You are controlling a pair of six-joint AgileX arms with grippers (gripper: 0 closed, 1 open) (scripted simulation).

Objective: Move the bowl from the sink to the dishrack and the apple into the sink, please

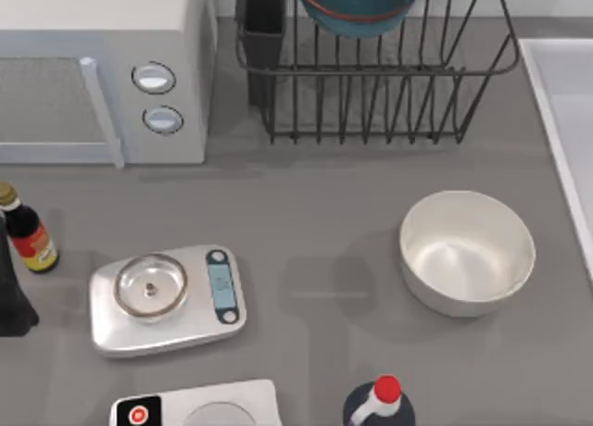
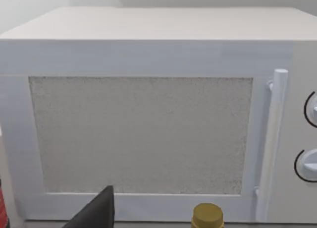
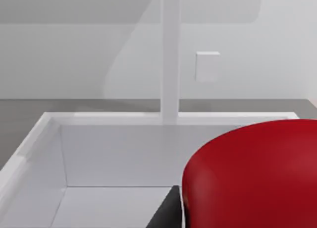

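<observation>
With the bowl (image 1: 359, 7) racked at the frame's top, my right pincer, clamped on the apple (image 3: 252, 173), hovers over the sink (image 3: 34, 153); next comes release.

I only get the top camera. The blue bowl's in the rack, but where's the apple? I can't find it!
Observer: The right wrist view has it. The apple is big and red, right up by the right gripper.
Operator: Is it at the sink?
Observer: Yes. The sink lies just behind and under it, with a white tap post at its back rim. I can't tell whether the apple touches the bottom.
Operator: What does the left arm look at?
Observer: The left gripper faces the microwave door, which is closed.
</observation>
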